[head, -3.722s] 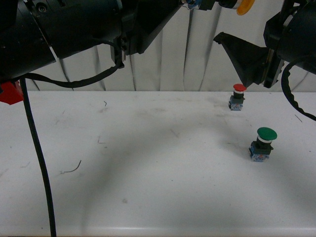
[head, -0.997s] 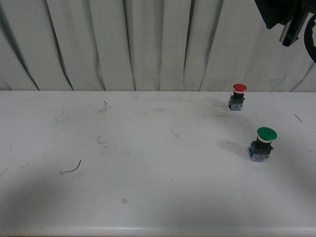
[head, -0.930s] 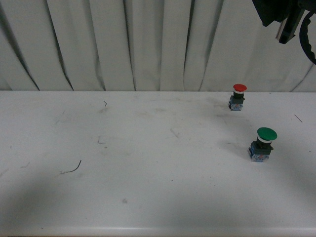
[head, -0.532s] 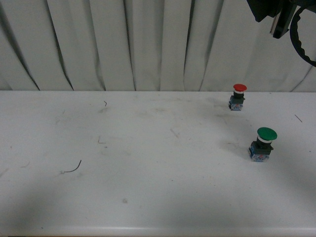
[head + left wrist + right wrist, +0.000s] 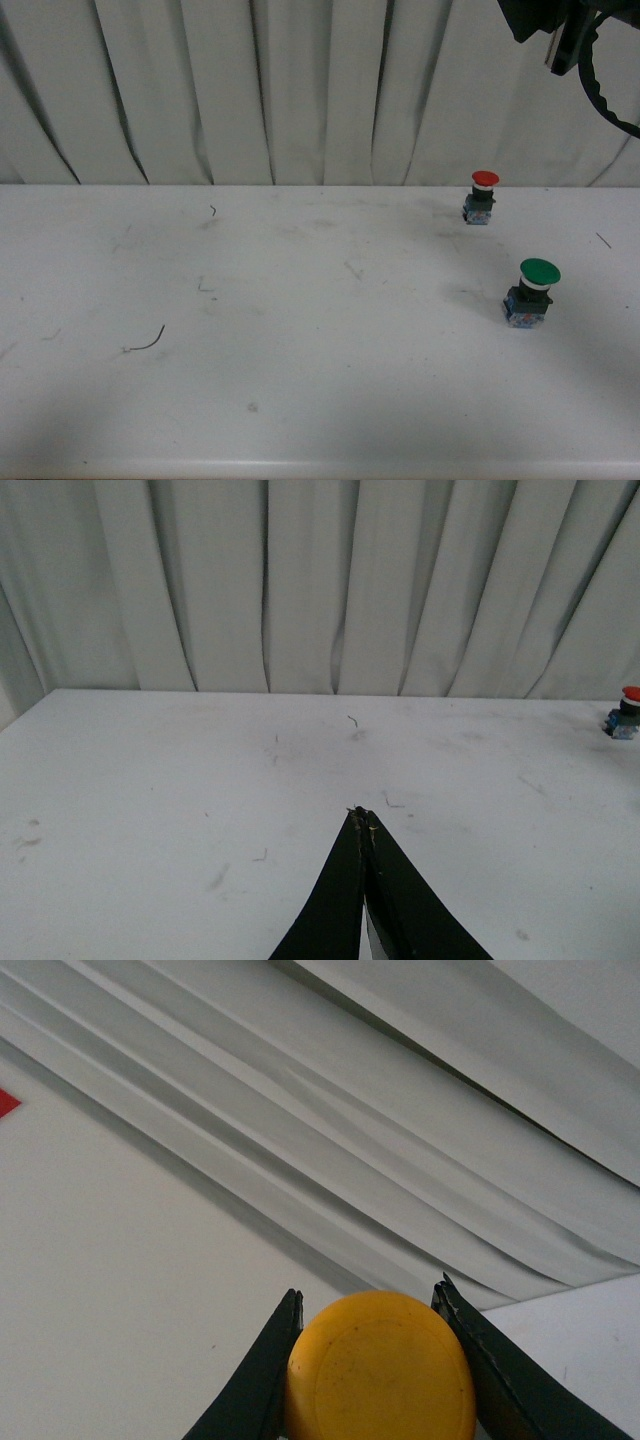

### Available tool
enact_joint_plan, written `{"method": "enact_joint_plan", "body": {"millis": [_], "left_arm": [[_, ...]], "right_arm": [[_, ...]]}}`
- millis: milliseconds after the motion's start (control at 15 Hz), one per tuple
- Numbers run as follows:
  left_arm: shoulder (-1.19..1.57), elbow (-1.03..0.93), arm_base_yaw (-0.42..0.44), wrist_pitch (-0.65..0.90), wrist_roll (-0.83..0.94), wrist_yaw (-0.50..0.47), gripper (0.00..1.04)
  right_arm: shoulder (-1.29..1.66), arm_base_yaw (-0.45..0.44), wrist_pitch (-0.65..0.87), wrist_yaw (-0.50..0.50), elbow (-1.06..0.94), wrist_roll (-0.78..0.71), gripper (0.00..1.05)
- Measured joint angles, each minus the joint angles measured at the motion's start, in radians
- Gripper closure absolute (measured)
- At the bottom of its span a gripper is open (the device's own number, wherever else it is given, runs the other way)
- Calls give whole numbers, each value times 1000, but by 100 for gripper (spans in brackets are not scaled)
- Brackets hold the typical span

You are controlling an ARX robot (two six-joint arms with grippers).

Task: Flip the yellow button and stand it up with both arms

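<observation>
The yellow button (image 5: 378, 1370) is at the bottom middle of the right wrist view, its round yellow cap facing the camera between two black fingers (image 5: 262, 1380). My right gripper (image 5: 368, 1305) is shut on it, held high in front of the curtain. Its body and contact block are hidden behind the cap. In the front view only part of the right arm (image 5: 555, 30) shows at the top right corner, and the button is out of frame there. My left gripper (image 5: 361, 813) is shut with nothing in it, hovering over the white table (image 5: 150, 800).
A red-capped button (image 5: 483, 196) stands at the back right of the table (image 5: 300, 350), and is also seen as the red button (image 5: 626, 711) at the left wrist view's edge. A green-capped button (image 5: 532, 291) stands nearer on the right. A white pleated curtain (image 5: 300, 90) hangs behind.
The left arm has left the front view since the oldest frame. The right arm has risen to the top right corner and drifted slightly left over the last second.
</observation>
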Motion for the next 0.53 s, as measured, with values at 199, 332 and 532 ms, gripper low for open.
{"method": "enact_joint_plan", "body": {"millis": [199, 332, 532], "left_arm": [[0, 0, 0, 8, 0, 0, 103], [0, 0, 0, 8, 0, 0, 103], [0, 0, 0, 8, 0, 0, 87]], "right_arm": [[9, -1, -1, 5, 0, 0, 69], [9, 0, -1, 4, 0, -5, 69], [-2, 2, -5, 23, 1, -79, 69]]}}
